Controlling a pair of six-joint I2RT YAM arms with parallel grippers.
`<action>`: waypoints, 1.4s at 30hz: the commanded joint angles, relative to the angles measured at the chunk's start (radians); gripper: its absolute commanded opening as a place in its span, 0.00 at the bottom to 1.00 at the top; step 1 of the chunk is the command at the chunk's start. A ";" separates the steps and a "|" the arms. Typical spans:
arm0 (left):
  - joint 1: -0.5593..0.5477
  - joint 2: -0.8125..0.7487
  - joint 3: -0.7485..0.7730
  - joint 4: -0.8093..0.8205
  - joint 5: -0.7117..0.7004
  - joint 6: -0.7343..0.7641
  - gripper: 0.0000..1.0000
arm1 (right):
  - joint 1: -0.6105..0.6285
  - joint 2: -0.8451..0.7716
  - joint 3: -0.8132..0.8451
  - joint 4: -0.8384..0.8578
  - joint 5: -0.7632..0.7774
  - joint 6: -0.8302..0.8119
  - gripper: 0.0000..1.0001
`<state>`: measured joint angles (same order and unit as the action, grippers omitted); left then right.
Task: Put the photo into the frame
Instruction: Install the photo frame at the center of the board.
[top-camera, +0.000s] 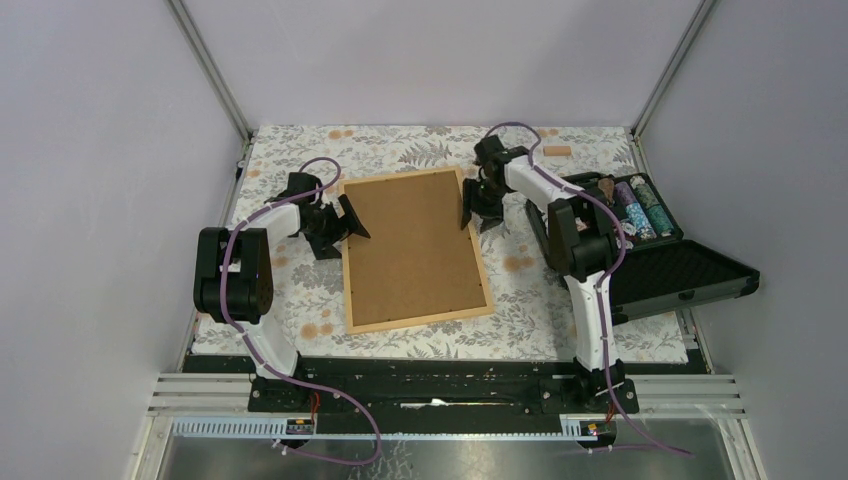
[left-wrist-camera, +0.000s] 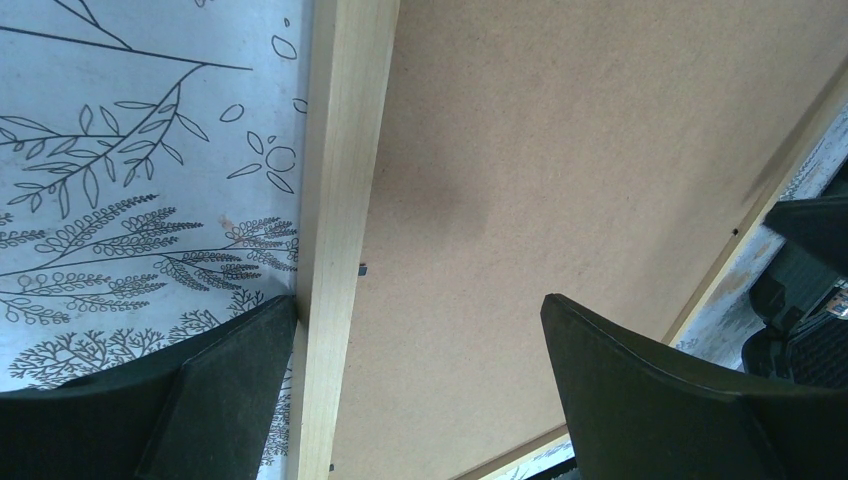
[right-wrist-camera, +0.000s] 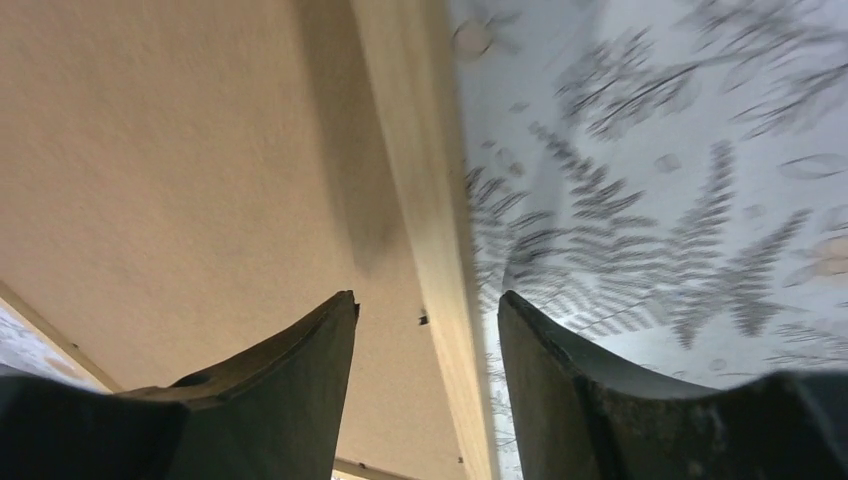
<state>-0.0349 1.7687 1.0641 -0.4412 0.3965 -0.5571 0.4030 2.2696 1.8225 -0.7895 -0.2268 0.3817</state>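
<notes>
The light wood frame lies face down on the flowered cloth, with a brown backing board filling it. The photo is hidden. My left gripper stands open at the frame's left rail. In the left wrist view the left gripper has one finger over the cloth beside the rail and the other over the board. My right gripper is open at the right rail. In the right wrist view the right gripper straddles that rail without gripping it.
An open black case holding stacked chips sits at the right, close behind my right arm. A small wooden block lies at the far edge. Grey walls enclose the table on three sides.
</notes>
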 joint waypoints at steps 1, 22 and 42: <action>-0.011 0.029 -0.039 -0.011 0.010 0.013 0.98 | -0.063 0.013 0.094 0.025 -0.034 -0.032 0.58; -0.011 0.044 -0.038 -0.010 0.023 0.010 0.98 | -0.069 0.254 0.358 0.013 0.074 -0.041 0.44; -0.011 0.046 -0.041 -0.003 0.038 0.006 0.98 | -0.039 0.351 0.426 -0.016 0.147 -0.050 0.43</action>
<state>-0.0349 1.7687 1.0637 -0.4404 0.4000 -0.5568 0.3328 2.5374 2.2547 -0.7746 -0.2150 0.3481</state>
